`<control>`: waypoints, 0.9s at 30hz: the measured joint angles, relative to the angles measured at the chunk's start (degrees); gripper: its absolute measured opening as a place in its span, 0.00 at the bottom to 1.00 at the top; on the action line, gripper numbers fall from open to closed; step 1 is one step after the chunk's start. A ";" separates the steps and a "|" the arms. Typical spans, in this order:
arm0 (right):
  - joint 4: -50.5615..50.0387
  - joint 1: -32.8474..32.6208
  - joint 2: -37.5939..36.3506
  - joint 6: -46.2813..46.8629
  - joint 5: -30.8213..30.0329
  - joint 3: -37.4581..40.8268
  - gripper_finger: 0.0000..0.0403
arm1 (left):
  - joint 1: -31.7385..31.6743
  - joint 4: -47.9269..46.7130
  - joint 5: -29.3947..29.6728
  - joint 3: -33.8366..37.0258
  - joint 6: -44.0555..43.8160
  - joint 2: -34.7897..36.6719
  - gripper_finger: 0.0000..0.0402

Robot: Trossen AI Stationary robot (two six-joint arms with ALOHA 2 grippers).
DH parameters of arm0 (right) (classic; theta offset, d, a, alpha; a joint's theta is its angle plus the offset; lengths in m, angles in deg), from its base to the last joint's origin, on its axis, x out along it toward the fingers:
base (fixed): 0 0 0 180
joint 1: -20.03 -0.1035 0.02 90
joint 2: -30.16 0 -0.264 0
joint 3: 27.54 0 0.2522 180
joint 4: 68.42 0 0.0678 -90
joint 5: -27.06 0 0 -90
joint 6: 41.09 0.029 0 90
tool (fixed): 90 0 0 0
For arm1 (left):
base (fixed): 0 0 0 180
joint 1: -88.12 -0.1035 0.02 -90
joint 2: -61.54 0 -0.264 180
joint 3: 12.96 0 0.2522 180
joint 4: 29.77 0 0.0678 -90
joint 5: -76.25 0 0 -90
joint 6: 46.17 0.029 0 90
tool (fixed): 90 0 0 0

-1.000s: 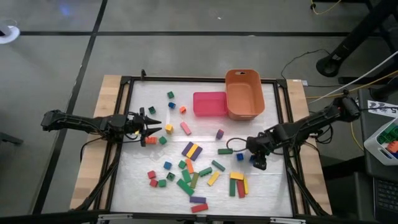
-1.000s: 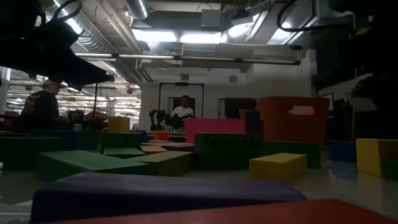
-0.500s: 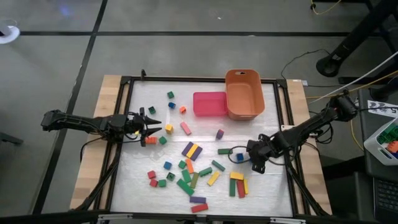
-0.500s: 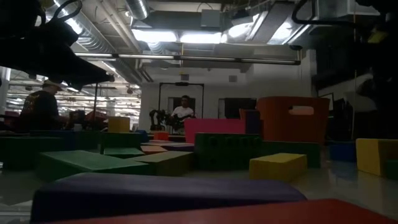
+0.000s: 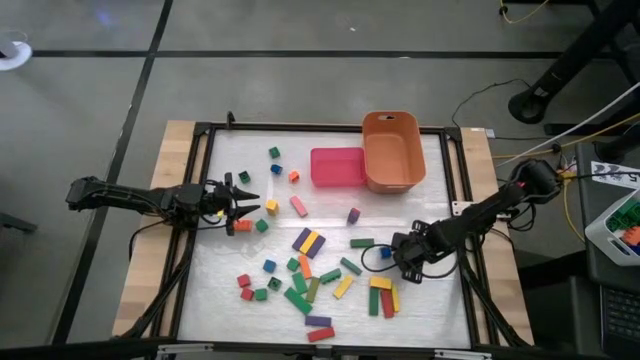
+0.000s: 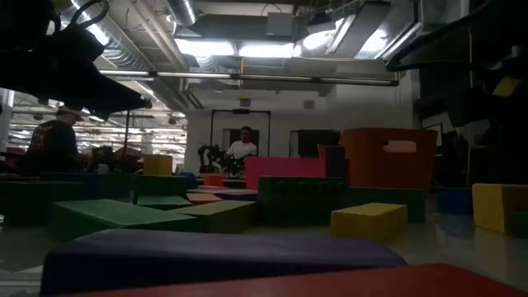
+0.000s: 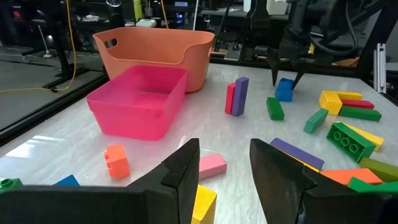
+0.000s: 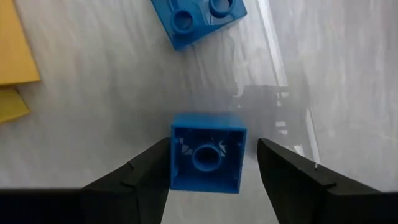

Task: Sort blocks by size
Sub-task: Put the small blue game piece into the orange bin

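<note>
Many coloured blocks lie scattered on the white table; most sit near the front centre (image 5: 312, 280). My right gripper (image 5: 407, 264) points down at the right, open. Its fingers stand on either side of a small blue block (image 8: 207, 158) that lies hollow side up on the table, without touching it. A second blue block (image 8: 199, 18), studs up, lies just beyond it. The left wrist view shows the same gripper (image 7: 285, 76) just above the blue block (image 7: 284, 89). My left gripper (image 5: 250, 198) waits open at the left, near a yellow cube (image 5: 271, 207).
A pink square tray (image 5: 337, 167) and an orange oval tub (image 5: 392, 150) stand side by side at the far edge. A black frame (image 5: 462, 200) rims the table. Yellow, red and green bars (image 5: 382, 295) lie close to the right gripper. People stand in the room behind.
My right gripper has sunk toward the table and shifted a little toward the near left, tipping more steeply downward, and now hangs over the blue block. Its fingers have stayed open. No block has moved.
</note>
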 joint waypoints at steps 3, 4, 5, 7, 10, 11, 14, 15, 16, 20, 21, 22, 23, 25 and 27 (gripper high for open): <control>0.02 0.00 0.20 0.00 -0.02 -0.02 0.52 | 0.00 0.00 0.00 0.00 0.00 -0.02 0.33; 0.03 0.00 0.20 0.00 -0.02 -0.02 0.49 | 0.00 0.00 0.00 0.02 0.00 -0.02 0.33; 0.05 0.00 0.20 0.00 -0.02 -0.02 0.46 | 0.00 0.00 0.00 0.00 0.00 -0.02 0.33; 0.04 0.00 0.20 0.00 -0.25 -0.04 0.38 | 0.00 0.00 0.00 0.00 0.00 -0.02 0.33; 0.14 0.02 0.20 -0.55 -1.44 -0.09 0.34 | 0.00 0.00 0.00 0.00 0.00 0.00 0.33; 0.19 0.09 0.19 -0.78 -1.96 -0.10 0.34 | 0.00 0.00 0.00 0.00 0.00 0.00 0.33; -0.18 1.27 -0.03 -3.00 -3.68 -0.73 0.34 | 0.00 0.00 0.00 0.01 0.00 -0.02 0.33; -0.21 1.96 -0.19 -4.16 -4.10 -1.37 0.34 | 0.00 0.00 0.00 0.02 0.00 -0.02 0.33; -0.23 2.73 -0.39 -5.85 -4.59 -2.32 0.34 | 0.00 0.03 0.00 0.00 0.00 -0.02 0.33; -3.03 6.80 -0.64 -15.86 -6.44 -7.15 0.36 | 0.00 0.09 0.00 0.01 0.00 -0.02 0.33; -4.36 8.04 -0.63 -18.76 -7.02 -8.83 0.37 | 0.00 0.26 0.02 0.02 -0.02 -0.02 0.33; -5.87 9.28 -0.66 -21.56 -7.72 -10.51 0.37 | 0.00 0.40 0.00 0.01 -0.02 0.00 0.33; -7.44 10.52 -0.66 -24.48 -8.56 -12.16 0.37 | 0.00 0.42 0.00 0.00 -0.02 -0.01 0.33; -10.79 13.07 -0.66 -30.12 -10.57 -15.39 0.37 | 0.00 0.49 0.00 0.00 -0.04 -0.01 0.33; -13.98 15.61 -0.66 -35.67 -13.26 -18.71 0.35 | 0.00 0.51 0.00 0.00 -0.04 -0.02 0.33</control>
